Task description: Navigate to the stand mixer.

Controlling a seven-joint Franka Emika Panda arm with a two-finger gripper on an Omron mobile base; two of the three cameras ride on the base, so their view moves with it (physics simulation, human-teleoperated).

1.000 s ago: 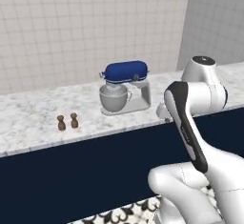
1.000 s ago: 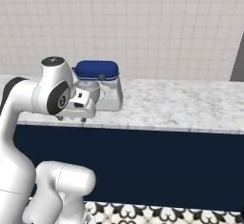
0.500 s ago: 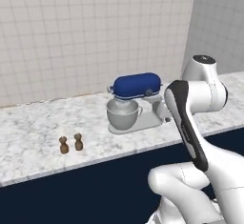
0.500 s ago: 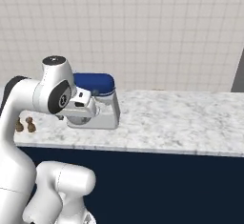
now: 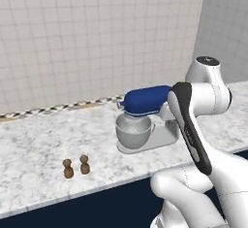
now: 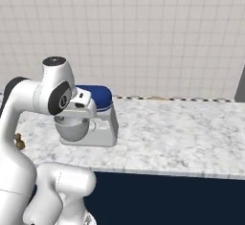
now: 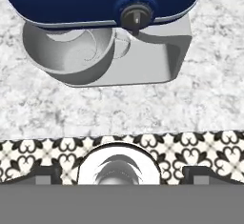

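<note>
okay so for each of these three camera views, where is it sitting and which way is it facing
Left base view: behind the arm's left, facing the counter; stand mixer, two brown shakers, arm at right.
Right base view: behind the arm's right, facing the same counter; arm at left.
Hand view: on the hand, looking down; fingertips at bottom.
All three share the mixer.

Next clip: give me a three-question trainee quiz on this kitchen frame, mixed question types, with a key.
1. True or false: the mixer stands on the marble counter.
2. In the left base view, the two shakers sit where relative to the mixer? A) behind it B) to its left, nearer the counter edge C) on top of it
3. Fill in: the mixer's head is ____ in colour.

Key: 1 true; 2 B; 3 blue.
</note>
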